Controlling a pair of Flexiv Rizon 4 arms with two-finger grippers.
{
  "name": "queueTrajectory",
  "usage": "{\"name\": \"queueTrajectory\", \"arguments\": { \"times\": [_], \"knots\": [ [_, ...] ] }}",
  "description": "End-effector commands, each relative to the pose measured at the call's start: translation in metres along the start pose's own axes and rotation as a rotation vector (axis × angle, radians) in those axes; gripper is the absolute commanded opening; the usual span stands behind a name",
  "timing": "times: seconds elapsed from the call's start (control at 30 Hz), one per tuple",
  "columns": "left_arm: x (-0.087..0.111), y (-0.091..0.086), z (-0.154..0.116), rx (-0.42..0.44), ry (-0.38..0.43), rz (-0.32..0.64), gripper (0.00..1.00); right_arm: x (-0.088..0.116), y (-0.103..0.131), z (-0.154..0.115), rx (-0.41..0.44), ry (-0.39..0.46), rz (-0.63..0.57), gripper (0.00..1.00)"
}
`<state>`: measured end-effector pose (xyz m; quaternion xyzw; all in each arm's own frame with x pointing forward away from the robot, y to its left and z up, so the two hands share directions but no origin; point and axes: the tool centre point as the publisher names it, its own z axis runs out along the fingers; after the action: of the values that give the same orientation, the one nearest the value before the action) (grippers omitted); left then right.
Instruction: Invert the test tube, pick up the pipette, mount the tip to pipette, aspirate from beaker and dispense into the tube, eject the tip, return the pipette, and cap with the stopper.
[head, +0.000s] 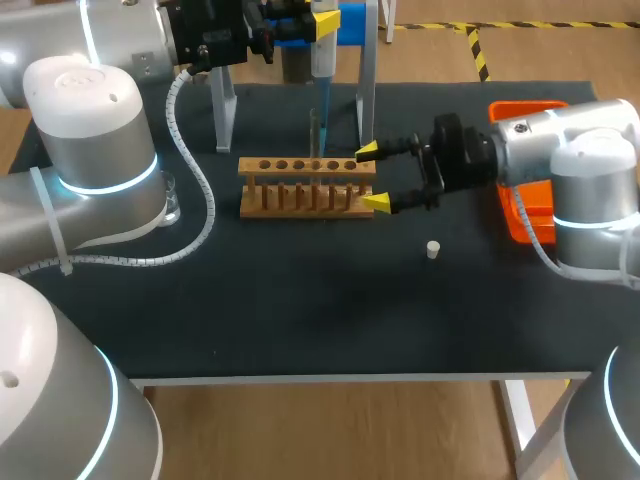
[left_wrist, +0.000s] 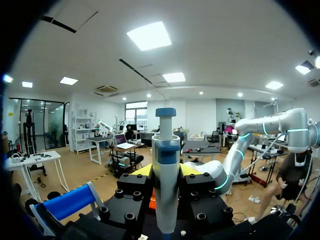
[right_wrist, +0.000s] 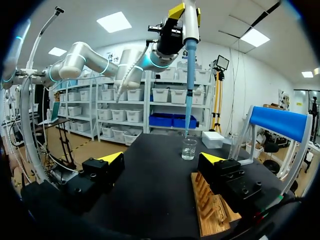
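My left gripper (left_wrist: 166, 172) is shut on the pipette (left_wrist: 166, 165), which is held upright high over the table's back. Its blue tip (head: 324, 100) points down at the wooden rack (head: 308, 186), where a thin clear test tube (head: 313, 135) seems to stand under it. My right gripper (head: 372, 178) is open at the rack's right end, one finger on each side of that end, holding nothing. In the right wrist view the rack (right_wrist: 210, 212) lies by one finger. The beaker (right_wrist: 189, 148) stands far ahead. A small white stopper (head: 432, 250) lies on the mat in front of the right gripper.
The white pipette stand (head: 364, 90) with its blue bar (head: 350, 20) rises behind the rack. An orange tray (head: 522, 112) sits at the back right, partly behind my right arm. The beaker (head: 170, 196) is at the left, close to my left arm.
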<state>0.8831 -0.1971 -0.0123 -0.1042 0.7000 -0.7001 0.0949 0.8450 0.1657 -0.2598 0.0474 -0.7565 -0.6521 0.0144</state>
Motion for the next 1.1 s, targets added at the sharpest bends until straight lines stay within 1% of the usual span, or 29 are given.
{"name": "queueTrajectory", "arguments": {
  "times": [0.03, 0.2, 0.33, 0.57, 0.63, 0.67, 0.7, 1.0, 1.1],
  "knots": [
    [0.000, 0.001, 0.000, 0.004, -0.001, 0.001, 0.00, 0.000, 0.001, -0.001, 0.002, 0.001, 0.000, 1.00],
    [0.000, 0.001, 0.000, 0.004, -0.001, 0.001, 0.00, 0.000, 0.001, -0.001, 0.002, 0.001, 0.000, 1.00],
    [-0.001, 0.011, -0.020, 0.012, -0.007, 0.034, 0.00, 0.000, 0.001, -0.001, 0.002, 0.001, 0.000, 1.00],
    [-0.012, 0.024, -0.080, 0.024, -0.059, 0.069, 0.00, 0.000, 0.001, -0.001, 0.002, 0.001, 0.000, 1.00],
    [-0.017, 0.028, -0.097, 0.000, -0.077, 0.080, 0.00, 0.000, 0.001, -0.001, 0.002, 0.001, 0.000, 1.00],
    [-0.020, 0.029, -0.106, 0.015, -0.081, 0.089, 0.00, 0.000, 0.001, -0.001, 0.002, 0.001, 0.000, 1.00],
    [-0.023, 0.031, -0.114, 0.003, -0.092, 0.093, 0.00, 0.000, 0.001, -0.001, 0.002, 0.001, 0.000, 1.00],
    [-0.060, 0.049, -0.180, 0.000, -0.128, 0.115, 0.00, 0.000, 0.001, -0.001, 0.002, 0.001, 0.000, 1.00],
    [-0.072, 0.054, -0.196, -0.002, -0.140, 0.110, 0.00, 0.000, 0.001, -0.001, 0.002, 0.001, 0.000, 1.00]
  ]
}}
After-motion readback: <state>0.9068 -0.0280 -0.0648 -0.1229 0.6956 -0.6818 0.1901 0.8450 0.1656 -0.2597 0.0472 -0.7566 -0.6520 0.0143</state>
